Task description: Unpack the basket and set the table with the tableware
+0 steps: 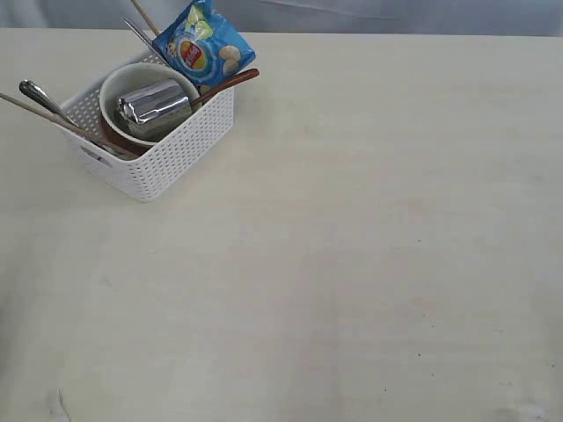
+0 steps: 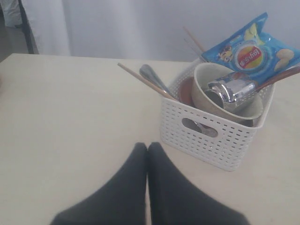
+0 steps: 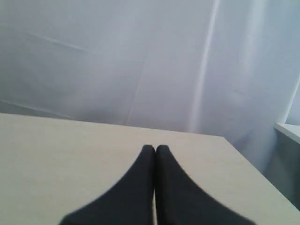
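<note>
Place: looks like a lab test station
Backdrop: plain white curtain (image 3: 117, 61) at 12 o'clock
Surface: pale wood-look table (image 1: 352, 264)

A large, flat, pale cream wood-look bench (image 1: 352, 264) fills nearly all of the exterior view, its surface matte with faint grain and a few small dark specks. Behind its far edge hangs a white cloth curtain (image 3: 117, 61) with a bluish-grey cast, falling in long soft folds and creases. Beyond one corner of the bench, a thin dark upright pole (image 2: 27, 28) stands against the curtain, with a dim grey strip beside it. Past the opposite corner sits the edge of a white ledge (image 3: 288, 130). The light is soft and even, with no hard shadows.
</note>
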Controlling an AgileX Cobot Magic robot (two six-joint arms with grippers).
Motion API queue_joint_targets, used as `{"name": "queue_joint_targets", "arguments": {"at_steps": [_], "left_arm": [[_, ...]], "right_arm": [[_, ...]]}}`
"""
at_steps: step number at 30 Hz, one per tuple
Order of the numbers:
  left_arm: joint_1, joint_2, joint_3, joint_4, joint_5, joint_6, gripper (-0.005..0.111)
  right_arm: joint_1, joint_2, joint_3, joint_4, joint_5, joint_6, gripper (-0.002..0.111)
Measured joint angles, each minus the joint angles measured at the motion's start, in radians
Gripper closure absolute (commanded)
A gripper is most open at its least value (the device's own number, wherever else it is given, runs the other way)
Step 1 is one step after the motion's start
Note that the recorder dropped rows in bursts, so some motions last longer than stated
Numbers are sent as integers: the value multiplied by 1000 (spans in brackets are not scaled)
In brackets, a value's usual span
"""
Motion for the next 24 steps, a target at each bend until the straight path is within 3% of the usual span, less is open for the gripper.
{"name": "queue_joint_targets", "arguments": {"at_steps": [5, 10, 16, 21, 24], "left_arm": [[0, 0, 0, 0, 0, 0, 107], [0, 0, 0, 0, 0, 0, 107], [0, 0, 0, 0, 0, 0, 107], [0, 0, 0, 0, 0, 0, 107], [0, 0, 0, 0, 0, 0, 107]], "right_arm": [[0, 0, 0, 0, -85, 130, 109], [0, 0, 0, 0, -200, 410, 109], [0, 2, -6, 0, -629, 638, 109], [0, 128, -181, -27, -674, 734, 109], [0, 272, -335, -145, -636, 773, 109]]}}
